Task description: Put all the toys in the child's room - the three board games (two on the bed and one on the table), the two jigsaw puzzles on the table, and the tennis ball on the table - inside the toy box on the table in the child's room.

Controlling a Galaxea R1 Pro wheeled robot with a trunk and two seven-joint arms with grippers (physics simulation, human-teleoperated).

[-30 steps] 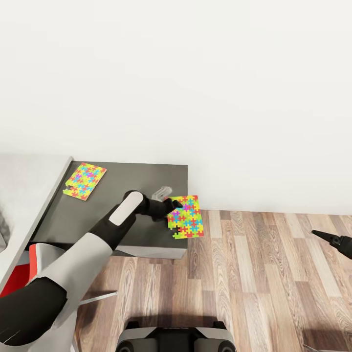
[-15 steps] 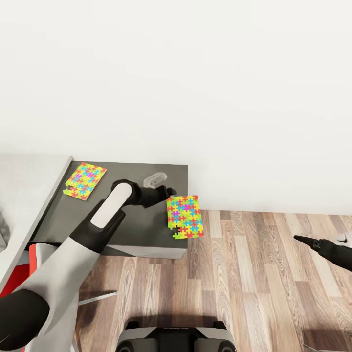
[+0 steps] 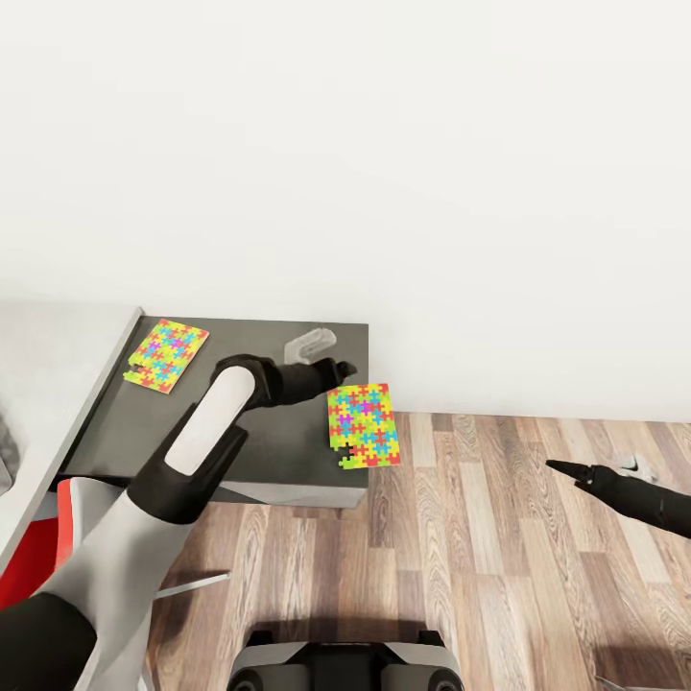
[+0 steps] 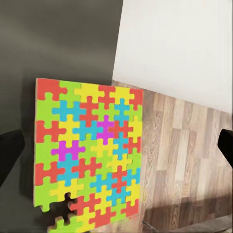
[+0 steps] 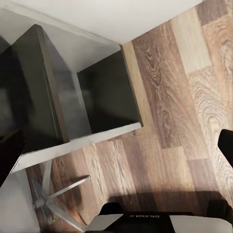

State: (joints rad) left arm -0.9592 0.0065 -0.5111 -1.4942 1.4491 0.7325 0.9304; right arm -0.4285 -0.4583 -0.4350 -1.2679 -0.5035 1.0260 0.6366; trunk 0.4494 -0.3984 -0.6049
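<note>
Lifted off the bright multicoloured jigsaw puzzle (image 3: 362, 424), left jaws (image 3: 343, 369) hover.

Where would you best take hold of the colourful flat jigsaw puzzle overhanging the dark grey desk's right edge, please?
Probably by its overhanging right edge: the colourful flat jigsaw puzzle lies flat, jutting past the dark grey desk over the floor. The open left gripper could approach from that side, one finger above, one beneath.

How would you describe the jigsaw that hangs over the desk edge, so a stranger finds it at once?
Find the dark desk against the white wall. Two jigsaws lie on it; this jigsaw sits at the right end, partly overhanging the wood floor, unlike the other jigsaw lying fully on the top.
</note>
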